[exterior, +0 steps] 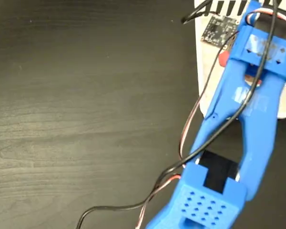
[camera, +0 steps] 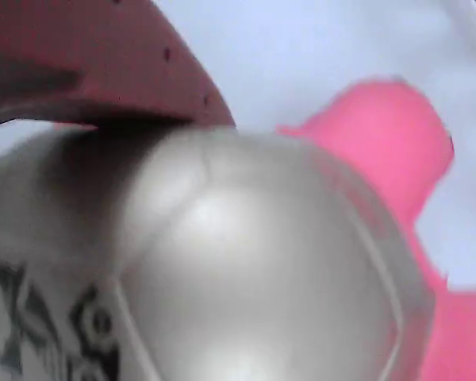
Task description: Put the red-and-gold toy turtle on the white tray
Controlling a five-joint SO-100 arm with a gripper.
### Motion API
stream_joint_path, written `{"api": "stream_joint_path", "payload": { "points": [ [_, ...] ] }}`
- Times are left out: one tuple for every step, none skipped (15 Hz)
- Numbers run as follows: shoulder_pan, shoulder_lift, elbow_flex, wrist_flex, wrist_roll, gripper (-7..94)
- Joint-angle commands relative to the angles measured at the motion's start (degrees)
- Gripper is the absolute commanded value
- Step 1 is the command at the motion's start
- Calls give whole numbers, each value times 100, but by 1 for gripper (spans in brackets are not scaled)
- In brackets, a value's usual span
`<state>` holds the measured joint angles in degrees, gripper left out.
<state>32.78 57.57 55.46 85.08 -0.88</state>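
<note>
Turtle [camera: 246, 262] (shell up) beneath gripper [exterior: 243, 71], over tray [exterior: 207, 71].

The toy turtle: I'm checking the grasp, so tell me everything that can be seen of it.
In the wrist view the toy turtle fills the frame: a smooth, shiny domed shell that looks silvery-gold, faint seams across it, and a dark printed mark at lower left. Pink rubbery limbs stick out at the right over a white surface. A dark red finger presses the shell's top left. In the fixed view only red bits show beneath the blue arm, above the white tray.
</note>
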Motion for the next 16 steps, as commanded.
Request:
{"api": "stream_joint_path", "payload": {
  "points": [
    [105,316,44,-9,-229,59],
    [105,325,79,0,-237,59],
    [114,369,158,-9,-246,59],
    [114,431,220,-18,-272,59],
    [114,501,264,-18,-308,59],
    [114,554,299,0,-343,59],
    [123,659,308,0,-352,59],
    [132,835,308,-26,-316,59],
    [114,1081,308,-97,-316,59],
    [88,1389,290,-246,-281,57],
    [26,1731,290,-466,-246,44],
    [-62,2092,369,-817,-167,17],
    [-220,2487,650,-1239,-105,0],
    [-413,2900,1028,-1635,62,0],
    [-694,3340,1494,-2030,272,0],
    [-1011,3850,2188,-2681,457,0]
  ]
}}
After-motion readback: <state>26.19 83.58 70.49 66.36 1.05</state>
